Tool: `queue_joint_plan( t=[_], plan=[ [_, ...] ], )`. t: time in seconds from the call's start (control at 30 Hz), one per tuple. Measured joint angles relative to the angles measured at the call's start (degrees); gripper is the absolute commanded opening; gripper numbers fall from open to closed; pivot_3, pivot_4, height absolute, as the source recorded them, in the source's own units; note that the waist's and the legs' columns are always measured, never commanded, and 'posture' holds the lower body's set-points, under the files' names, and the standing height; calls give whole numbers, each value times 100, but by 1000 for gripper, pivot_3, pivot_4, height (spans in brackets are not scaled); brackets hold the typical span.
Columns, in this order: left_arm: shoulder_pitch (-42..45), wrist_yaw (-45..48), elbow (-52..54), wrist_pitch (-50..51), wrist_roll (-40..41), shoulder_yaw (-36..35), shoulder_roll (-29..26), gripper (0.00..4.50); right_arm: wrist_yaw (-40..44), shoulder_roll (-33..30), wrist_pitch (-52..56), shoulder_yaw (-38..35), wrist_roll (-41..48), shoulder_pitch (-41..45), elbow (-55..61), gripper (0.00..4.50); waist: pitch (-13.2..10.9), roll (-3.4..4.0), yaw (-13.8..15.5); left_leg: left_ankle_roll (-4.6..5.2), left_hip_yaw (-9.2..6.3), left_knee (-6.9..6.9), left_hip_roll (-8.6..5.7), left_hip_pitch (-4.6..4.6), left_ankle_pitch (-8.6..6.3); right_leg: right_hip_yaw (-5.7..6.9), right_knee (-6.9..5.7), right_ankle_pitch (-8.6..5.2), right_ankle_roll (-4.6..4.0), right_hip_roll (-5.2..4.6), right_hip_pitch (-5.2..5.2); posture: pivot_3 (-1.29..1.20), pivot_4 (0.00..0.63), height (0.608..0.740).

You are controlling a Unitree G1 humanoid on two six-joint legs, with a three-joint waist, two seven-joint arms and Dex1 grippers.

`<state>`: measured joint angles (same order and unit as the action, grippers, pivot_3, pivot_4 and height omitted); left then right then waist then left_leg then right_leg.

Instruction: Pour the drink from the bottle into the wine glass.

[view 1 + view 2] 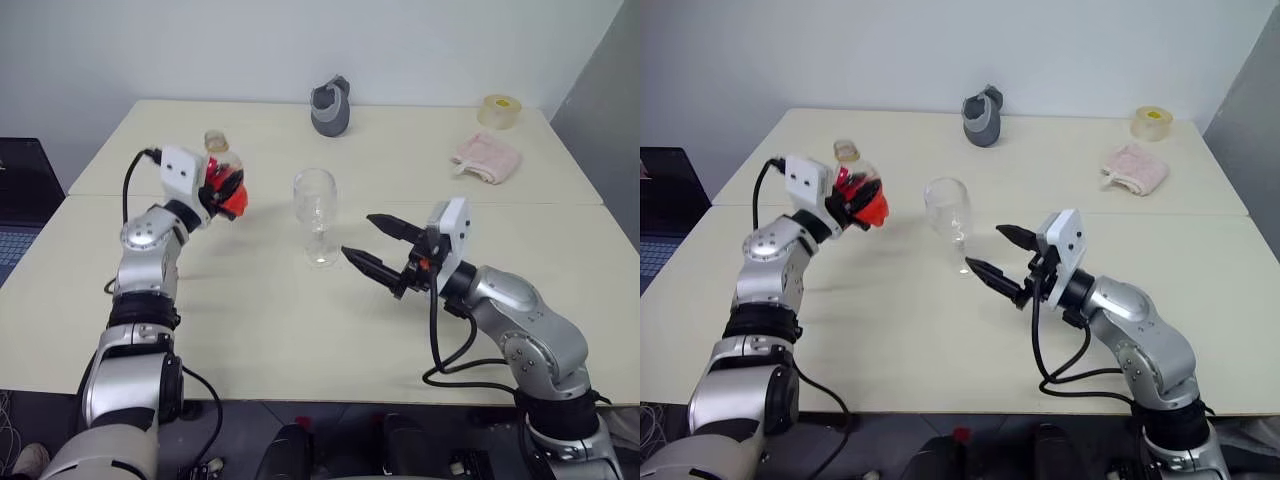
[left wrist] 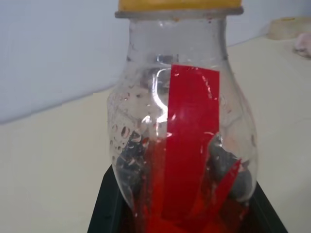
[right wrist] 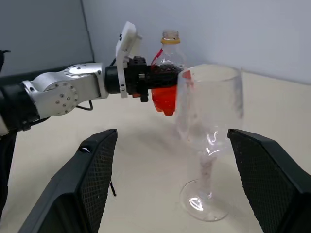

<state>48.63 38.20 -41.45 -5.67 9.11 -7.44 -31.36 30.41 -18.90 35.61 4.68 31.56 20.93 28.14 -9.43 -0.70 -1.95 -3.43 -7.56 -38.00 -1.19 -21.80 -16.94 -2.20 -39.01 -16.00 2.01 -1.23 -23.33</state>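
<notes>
Left gripper (image 1: 222, 190): clenched around the belly of the small clear plastic bottle (image 1: 222, 170) with red label and yellow cap ring, holding it upright, clear of the cream table (image 1: 260, 330).
Drink: bright red liquid (image 1: 870, 205) pooled in the bottle's base.
Glass: clear stemmed wine glass (image 1: 316, 215), empty, standing near the table's middle, right of the bottle and apart from it.
Right gripper (image 1: 378, 250): released, jaws spread, just beside the glass's foot, not touching.
Risk, spill: tilting before the neck is over the rim would splash the table.
Risk, tip-over: the glass is unheld; a knock from the bottle or either gripper could topple it.
Risk, slip: the rounded plastic may twist in the grip.
</notes>
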Motion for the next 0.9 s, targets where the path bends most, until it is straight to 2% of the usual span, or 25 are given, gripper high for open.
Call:
queue_joint_plan(
  t=[0.17,0.33,0.6,0.9],
  plan=[
    [632,475,-419,-461,-490,492,-206,1028,-98,10,12,-29,-84,349,-336,3895,0,0,-15,0,5,2,-4,0,0,-2,0,0,0,0,-2,0,150,740],
    [900,936,-927,-1393,-990,951,-371,1028,-133,167,-50,-2,-186,536,-602,3895,0,0,-60,1,6,3,-4,-3,1,-2,-2,0,0,0,-7,0,150,740],
    [1639,1392,-1762,-2336,-1259,1100,-399,1028,-109,282,-405,18,-449,722,-782,3895,0,0,-106,3,8,0,-7,-13,0,-3,-4,-1,1,-1,-15,0,150,740],
    [1919,1746,-2261,-2997,-1567,1291,-450,1028,177,375,-1048,163,-619,712,-802,3895,-1,0,-150,5,6,0,-7,-14,0,-2,-7,-1,1,0,-18,0,150,740]
  ],
)
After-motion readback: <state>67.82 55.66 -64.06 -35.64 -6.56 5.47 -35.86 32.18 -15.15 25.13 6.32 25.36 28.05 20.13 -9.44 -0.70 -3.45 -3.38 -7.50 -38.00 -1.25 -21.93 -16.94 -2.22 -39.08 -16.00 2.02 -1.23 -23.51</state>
